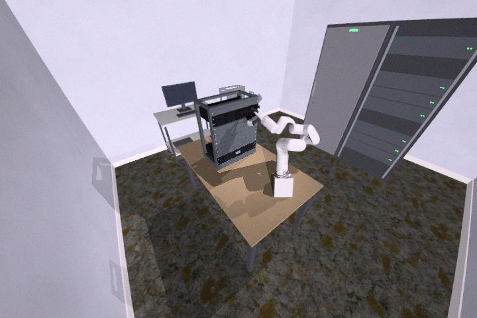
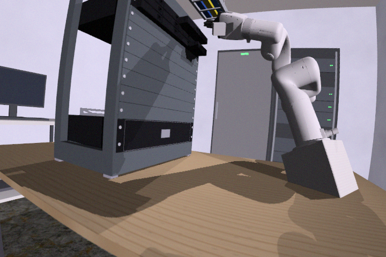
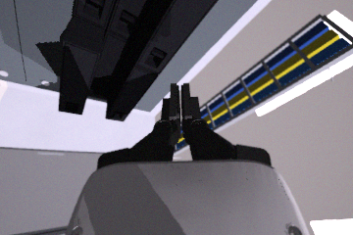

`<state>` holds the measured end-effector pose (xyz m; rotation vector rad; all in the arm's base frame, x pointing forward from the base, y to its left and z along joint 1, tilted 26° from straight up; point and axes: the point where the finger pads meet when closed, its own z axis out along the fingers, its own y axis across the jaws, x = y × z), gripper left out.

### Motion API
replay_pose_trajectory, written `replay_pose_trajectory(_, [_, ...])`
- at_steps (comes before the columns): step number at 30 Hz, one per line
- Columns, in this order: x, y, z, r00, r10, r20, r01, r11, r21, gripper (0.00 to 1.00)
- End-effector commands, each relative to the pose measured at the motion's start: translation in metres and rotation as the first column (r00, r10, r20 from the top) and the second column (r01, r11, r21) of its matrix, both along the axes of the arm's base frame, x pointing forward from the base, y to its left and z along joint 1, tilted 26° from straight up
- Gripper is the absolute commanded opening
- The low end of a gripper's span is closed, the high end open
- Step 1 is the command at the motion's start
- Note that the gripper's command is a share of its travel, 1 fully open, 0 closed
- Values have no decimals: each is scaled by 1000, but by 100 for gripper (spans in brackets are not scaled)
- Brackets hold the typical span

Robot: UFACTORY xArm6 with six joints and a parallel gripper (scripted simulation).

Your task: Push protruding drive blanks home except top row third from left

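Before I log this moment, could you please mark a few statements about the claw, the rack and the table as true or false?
1. The claw is shut with nothing between its fingers. True.
2. The claw is pressing on a drive blank. False: in the wrist view its tips point past the protruding blanks, with a gap between them.
3. The rack stands on the wooden table. True.
4. The arm's base block sits on the floor. False: it sits on the table.
5. A monitor stands on a desk behind the rack. True.
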<state>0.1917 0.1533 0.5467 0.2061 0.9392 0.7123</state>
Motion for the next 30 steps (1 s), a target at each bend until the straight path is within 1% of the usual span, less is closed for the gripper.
replay_pose_trajectory(1, [-2,-4,12,996,-48,81,59,989,-134,0])
replay_pose_trajectory(6, [-4,-6,18,986,-101,135,129,967,-218,0])
replay_pose_trajectory(8, [-4,-6,18,986,-101,135,129,967,-218,0])
replay_pose_trajectory(11, [-6,-8,23,972,-147,186,197,937,-289,0])
replay_pose_trajectory(18, [-8,-10,27,943,-206,260,297,874,-385,0])
replay_pose_trajectory(23, [-10,-12,28,917,-245,315,371,813,-449,0])
replay_pose_trajectory(25, [-10,-12,28,917,-245,315,371,813,-449,0])
replay_pose_trajectory(27, [-10,-13,29,897,-267,352,419,765,-489,0])
replay_pose_trajectory(30, [-11,-14,29,879,-284,383,460,720,-520,0])
